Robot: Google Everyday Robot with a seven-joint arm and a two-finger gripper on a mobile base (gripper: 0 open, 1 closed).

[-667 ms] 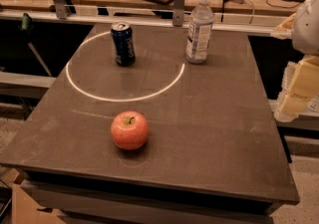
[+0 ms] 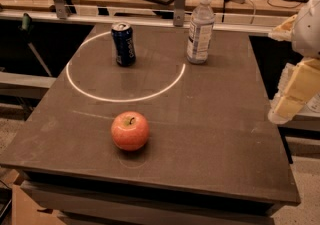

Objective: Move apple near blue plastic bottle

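Gripper (image 2: 292,94) sits out at the right edge of view, just off the right side of the table (image 2: 225,139), well apart from everything on it. Spread or closed? Spread, and it carries nothing.

Working inward: the blue plastic bottle (image 2: 200,29) stands upright near the far edge. Left of it, apart, 1 dark soda can (image 2: 123,44) stands upright, just inside a thin white ring (image 2: 125,99) on the tabletop. The apple (image 2: 130,130) rests near the front, stem up, outside the ring and well apart from the bottle. The move looks not yet begun.

Trouble ahead? The apple is round, so a glancing grasp could roll it toward the near edge. The bottle is tall and likely light, so a low sweep could tip it or clip the can.

Containers: the bottle is capped and clear, fill level unreadable. Whether the can is opened, no telling.
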